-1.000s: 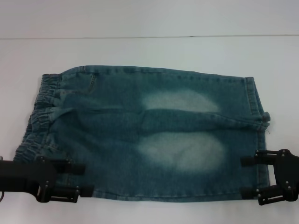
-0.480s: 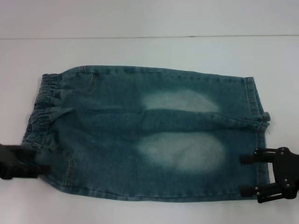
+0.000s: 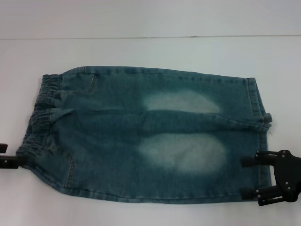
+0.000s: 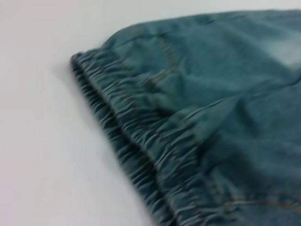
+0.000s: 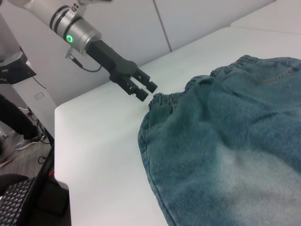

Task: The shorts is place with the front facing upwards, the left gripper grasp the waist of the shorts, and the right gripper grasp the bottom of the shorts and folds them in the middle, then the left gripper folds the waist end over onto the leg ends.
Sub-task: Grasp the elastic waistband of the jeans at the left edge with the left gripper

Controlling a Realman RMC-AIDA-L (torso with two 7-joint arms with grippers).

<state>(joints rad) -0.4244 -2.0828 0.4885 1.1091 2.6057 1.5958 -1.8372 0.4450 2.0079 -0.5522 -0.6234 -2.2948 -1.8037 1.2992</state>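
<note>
Your left tool [image 5: 143,87], fingers apart, sits just off the waist [image 3: 37,122] — likely ungripped; close on it next. Right tool [image 3: 256,178] spread at the hem [image 3: 261,141].

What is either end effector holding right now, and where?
Nothing. The left end effector hangs open beside the waist; the right end effector sits open at the leg hem.

The shorts [image 3: 146,134] are lying flat and taking up the middle of the white surface [image 3: 150,52]. Bare surface is showing all around them. The left gripper [image 5: 141,86] is hanging just beside the waist of the shorts [image 3: 40,117], with its jaws apart. The right gripper [image 3: 249,177] is sitting over the bottom of the shorts [image 3: 256,101], blocking that near corner, jaws spread.
</note>
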